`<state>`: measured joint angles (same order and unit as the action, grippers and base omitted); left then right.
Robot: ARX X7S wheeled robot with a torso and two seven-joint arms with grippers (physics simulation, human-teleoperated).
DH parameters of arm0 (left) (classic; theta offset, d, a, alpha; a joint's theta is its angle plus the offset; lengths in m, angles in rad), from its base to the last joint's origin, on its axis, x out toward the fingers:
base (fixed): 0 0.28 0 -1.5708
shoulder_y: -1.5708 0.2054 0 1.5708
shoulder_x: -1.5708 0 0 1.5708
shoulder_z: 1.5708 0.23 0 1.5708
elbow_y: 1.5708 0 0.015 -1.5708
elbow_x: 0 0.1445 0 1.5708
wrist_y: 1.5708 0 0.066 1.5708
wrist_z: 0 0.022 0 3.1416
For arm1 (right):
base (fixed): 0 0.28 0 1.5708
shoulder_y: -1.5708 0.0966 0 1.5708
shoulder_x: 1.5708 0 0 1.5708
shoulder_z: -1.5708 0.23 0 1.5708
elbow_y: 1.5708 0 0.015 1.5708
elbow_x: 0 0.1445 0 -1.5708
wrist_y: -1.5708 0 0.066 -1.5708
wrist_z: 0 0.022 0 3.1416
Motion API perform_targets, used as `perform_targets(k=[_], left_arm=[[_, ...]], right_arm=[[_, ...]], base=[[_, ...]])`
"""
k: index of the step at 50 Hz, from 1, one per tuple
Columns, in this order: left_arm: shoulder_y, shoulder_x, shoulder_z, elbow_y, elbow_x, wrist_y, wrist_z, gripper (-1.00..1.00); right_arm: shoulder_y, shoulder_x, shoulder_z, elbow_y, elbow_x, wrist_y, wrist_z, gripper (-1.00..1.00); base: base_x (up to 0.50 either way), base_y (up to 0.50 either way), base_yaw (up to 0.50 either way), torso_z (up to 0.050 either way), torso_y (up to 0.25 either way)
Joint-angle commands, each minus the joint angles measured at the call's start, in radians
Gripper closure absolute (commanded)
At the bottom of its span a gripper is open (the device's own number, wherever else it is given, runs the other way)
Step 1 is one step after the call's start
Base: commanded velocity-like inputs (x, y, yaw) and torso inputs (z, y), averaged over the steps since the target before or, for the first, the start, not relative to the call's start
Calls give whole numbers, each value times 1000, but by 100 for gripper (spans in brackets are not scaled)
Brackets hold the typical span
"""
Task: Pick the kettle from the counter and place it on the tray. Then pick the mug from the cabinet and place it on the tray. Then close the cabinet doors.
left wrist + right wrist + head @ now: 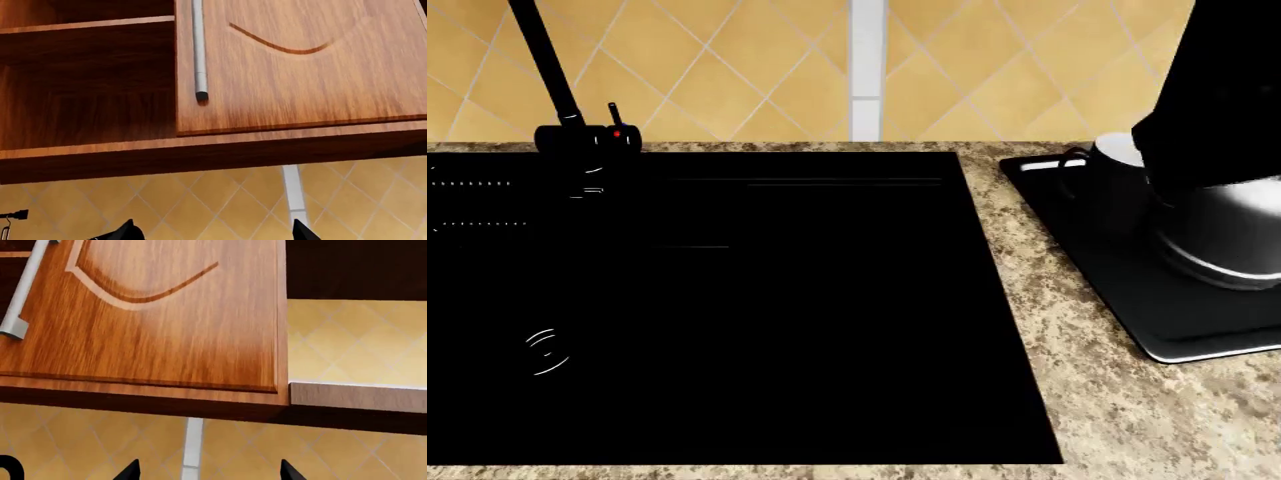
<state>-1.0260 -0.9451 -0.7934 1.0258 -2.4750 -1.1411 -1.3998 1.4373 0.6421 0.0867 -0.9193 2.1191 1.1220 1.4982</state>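
Note:
In the head view the black tray (1094, 275) lies on the speckled counter (1054, 330) at the right. The grey metal kettle (1228, 235) stands on it, its top hidden by a dark shape. The dark mug (1110, 170) with a white rim stands on the tray beside the kettle. Neither gripper shows in the head view. My left gripper (213, 232) is open and empty below the cabinet, whose right door (300, 65) looks shut while the left side stands open on a bare shelf (87, 24). My right gripper (208, 471) is open and empty below a wooden door (153, 315).
A large black sink (734, 300) with a dark faucet (561, 90) fills the counter left of the tray. A yellow tiled wall (721, 70) stands behind. The door carries a grey bar handle (199, 50), which also shows in the right wrist view (23, 295).

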Motion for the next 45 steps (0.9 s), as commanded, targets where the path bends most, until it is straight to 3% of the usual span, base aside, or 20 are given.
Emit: perform_targets(k=[1,45], left_arm=[[-56,-5,-8,8,-13,38,-18,-100],[-89,20,-25,1,-38,7,-43,-100]], right_arm=[[-222,42,424,-128,295,134,72,-100],[-345,-43,586,-128,330,277,72,-100]], base=[[0,109,0,0,0],[1,493,0,0,0]])
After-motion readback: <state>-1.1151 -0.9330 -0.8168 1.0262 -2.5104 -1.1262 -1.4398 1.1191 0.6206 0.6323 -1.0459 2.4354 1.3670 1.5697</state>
